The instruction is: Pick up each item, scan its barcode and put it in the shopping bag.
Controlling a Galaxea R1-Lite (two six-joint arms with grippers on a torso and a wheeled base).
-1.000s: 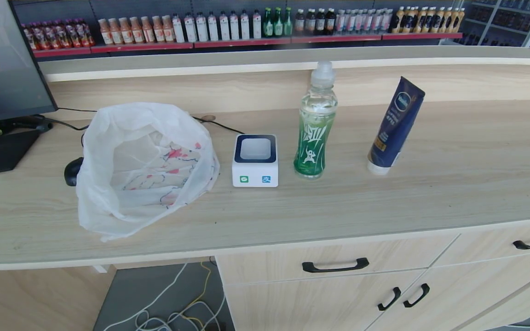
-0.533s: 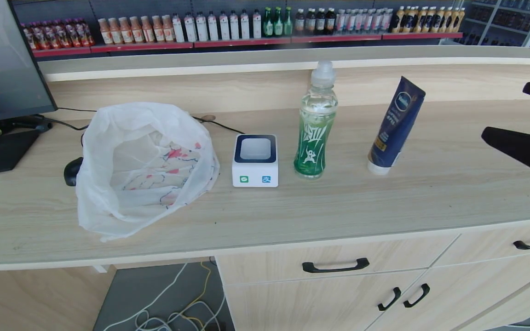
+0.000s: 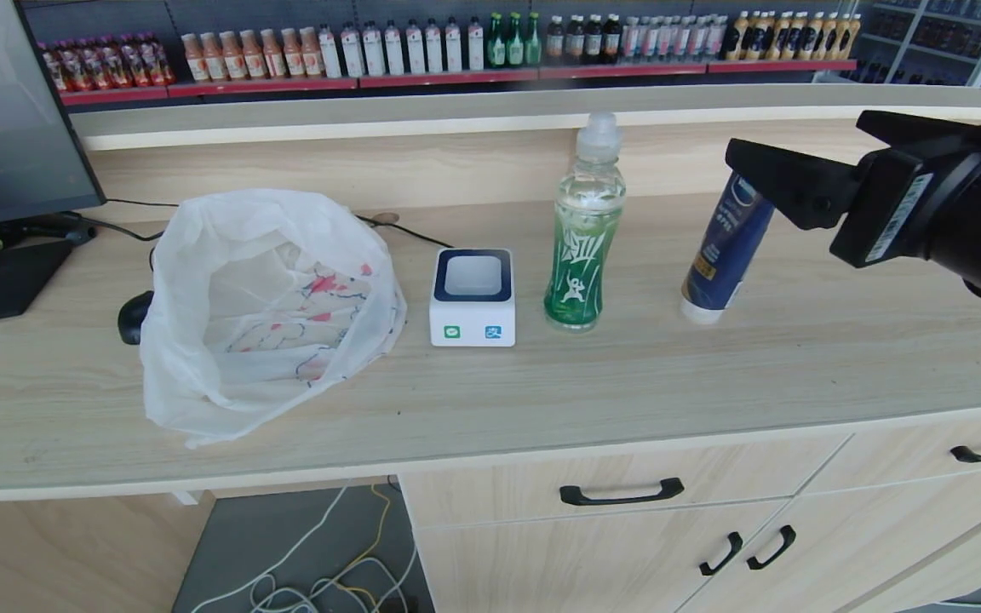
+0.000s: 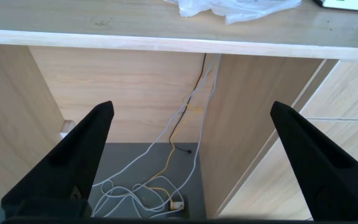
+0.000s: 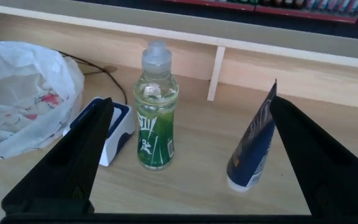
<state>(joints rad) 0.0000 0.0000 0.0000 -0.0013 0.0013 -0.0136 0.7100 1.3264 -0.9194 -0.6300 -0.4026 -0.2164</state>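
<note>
A green drink bottle (image 3: 584,247) with a clear cap stands upright on the wooden counter (image 3: 490,383), right of the white barcode scanner (image 3: 473,295). A dark blue tube (image 3: 725,251) stands on its white cap further right, leaning. The white shopping bag (image 3: 265,306) lies open left of the scanner. My right gripper (image 3: 797,140) hovers open at the height of the tube's top, just to its right. Its wrist view has the bottle (image 5: 156,112) and the tube between the spread fingers, the scanner partly behind the left finger and the bag outside it. My left gripper (image 4: 192,106) is open below the counter edge, with the bag's rim (image 4: 235,7) above it.
A monitor (image 3: 5,111) and a black mouse (image 3: 133,317) sit at the counter's left end, with a cable behind the bag. A raised ledge (image 3: 490,128) backs the counter. Drawers (image 3: 618,494) are under its front, and loose cables (image 4: 166,174) lie on the floor.
My right arm has come in from the right edge and moved left, up to the top of the blue tube. The items on the counter have not moved.
</note>
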